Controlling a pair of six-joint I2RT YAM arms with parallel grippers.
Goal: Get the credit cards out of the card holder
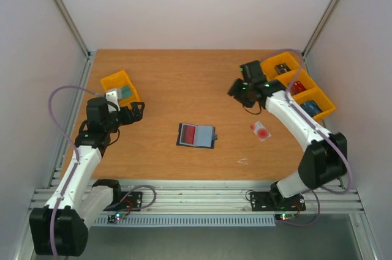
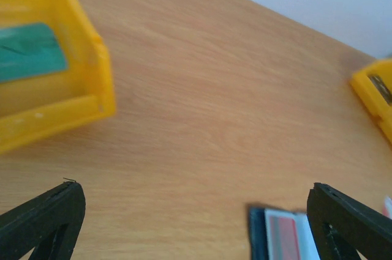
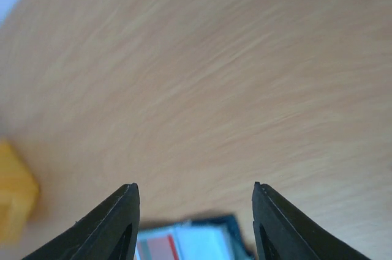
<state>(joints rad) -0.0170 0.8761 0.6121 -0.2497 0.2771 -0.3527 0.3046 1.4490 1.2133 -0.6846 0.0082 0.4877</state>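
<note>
The card holder (image 1: 197,135) lies open in the middle of the table, dark navy with pale sleeves, and a red card (image 1: 188,134) shows in its left sleeve. It also shows at the bottom of the left wrist view (image 2: 278,235) and of the right wrist view (image 3: 190,241). A whitish card with a red patch (image 1: 261,130) lies on the table to its right. My left gripper (image 1: 137,111) (image 2: 196,185) is open and empty, well to the left of the holder. My right gripper (image 1: 235,90) (image 3: 195,185) is open and empty, beyond the holder on its far right.
A yellow bin (image 1: 110,80) holding a teal item (image 2: 30,52) stands at the back left, close behind my left gripper. A row of yellow bins (image 1: 269,64) with small items stands at the back right. A small white scrap (image 1: 243,161) lies near the front edge.
</note>
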